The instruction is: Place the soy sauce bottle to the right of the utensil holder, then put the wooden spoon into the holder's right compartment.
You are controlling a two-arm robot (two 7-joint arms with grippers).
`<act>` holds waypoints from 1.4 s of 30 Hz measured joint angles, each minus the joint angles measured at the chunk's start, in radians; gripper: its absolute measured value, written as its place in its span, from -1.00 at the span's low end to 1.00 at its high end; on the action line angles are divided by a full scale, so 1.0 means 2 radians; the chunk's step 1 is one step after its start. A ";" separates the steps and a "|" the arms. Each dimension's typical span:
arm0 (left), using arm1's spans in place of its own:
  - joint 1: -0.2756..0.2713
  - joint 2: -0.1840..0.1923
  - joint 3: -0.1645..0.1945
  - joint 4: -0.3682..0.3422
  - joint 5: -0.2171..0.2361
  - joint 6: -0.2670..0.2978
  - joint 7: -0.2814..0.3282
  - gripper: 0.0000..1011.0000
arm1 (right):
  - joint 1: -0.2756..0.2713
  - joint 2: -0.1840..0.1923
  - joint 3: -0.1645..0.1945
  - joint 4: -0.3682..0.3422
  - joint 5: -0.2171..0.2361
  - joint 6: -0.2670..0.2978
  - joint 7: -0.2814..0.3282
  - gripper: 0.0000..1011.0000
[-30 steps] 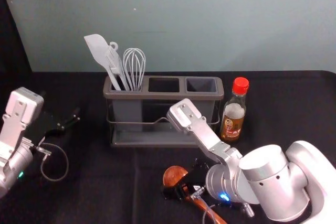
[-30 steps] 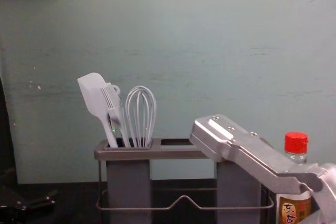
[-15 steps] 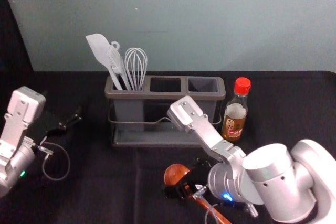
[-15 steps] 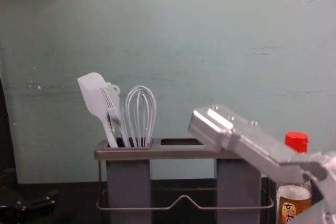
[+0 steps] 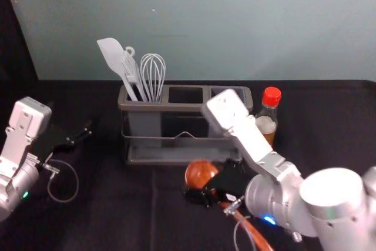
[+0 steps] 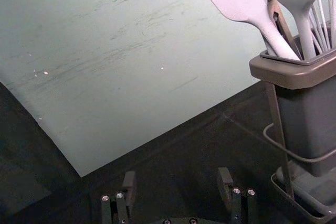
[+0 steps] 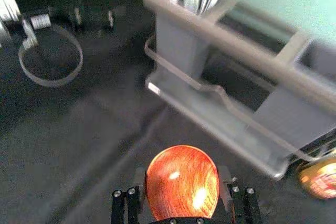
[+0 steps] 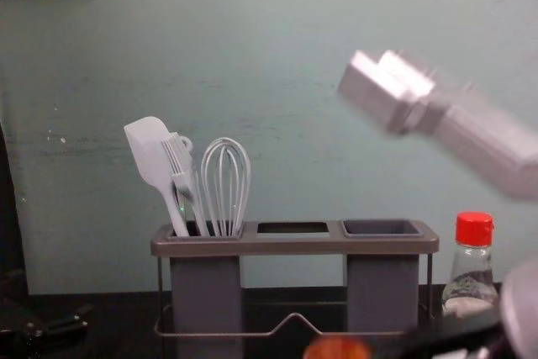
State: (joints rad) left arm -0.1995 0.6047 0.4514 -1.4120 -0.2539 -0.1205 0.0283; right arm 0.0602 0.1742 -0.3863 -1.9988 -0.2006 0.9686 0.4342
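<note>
The right claw [image 7: 182,176] grasps the spoon [image 5: 248,226] close to its bowl [image 5: 200,174], before the holder [image 5: 183,108], leaving the handle [image 5: 261,240] free, presumably to enter the right compartment [image 8: 382,228] first. The bottle [image 5: 271,98] stands just right of the holder, as asked. The left claw [image 6: 177,177] waits at left, released.

Blk cloth-covered tbl [image 5: 106,216] carries utensil holder [image 5: 176,107] & soy sauce btl [image 5: 267,124], latter just to holder's R.

The red-capped soy sauce bottle [image 5: 269,113] stands just right of the grey utensil holder [image 5: 185,109], the glossy wooden spoon [image 5: 201,174] held slanting at the head view's lower centre.
</note>
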 joint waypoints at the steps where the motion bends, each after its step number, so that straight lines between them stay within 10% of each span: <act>1: 0.000 0.000 0.000 0.000 0.000 0.000 0.000 1.00 | -0.006 -0.001 0.004 -0.006 0.001 -0.010 -0.002 0.66; 8: 0.000 0.000 0.000 0.000 0.000 0.000 0.000 1.00 | -0.082 -0.007 0.043 -0.054 0.020 -0.201 -0.037 0.66; 20: 0.000 0.000 0.000 0.000 0.000 0.000 0.000 1.00 | -0.153 0.003 0.061 -0.055 0.039 -0.521 -0.115 0.66; 26: 0.000 0.000 0.000 0.000 0.000 0.000 0.000 1.00 | -0.159 0.007 0.063 -0.051 0.042 -0.566 -0.132 0.66; 42: 0.000 0.000 0.000 0.000 0.000 0.000 0.000 1.00 | -0.158 0.007 0.062 -0.051 0.042 -0.562 -0.132 0.66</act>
State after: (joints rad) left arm -0.1995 0.6047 0.4514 -1.4120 -0.2539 -0.1205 0.0283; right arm -0.2557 0.1875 -0.2623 -2.1016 -0.1166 -0.1554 0.1706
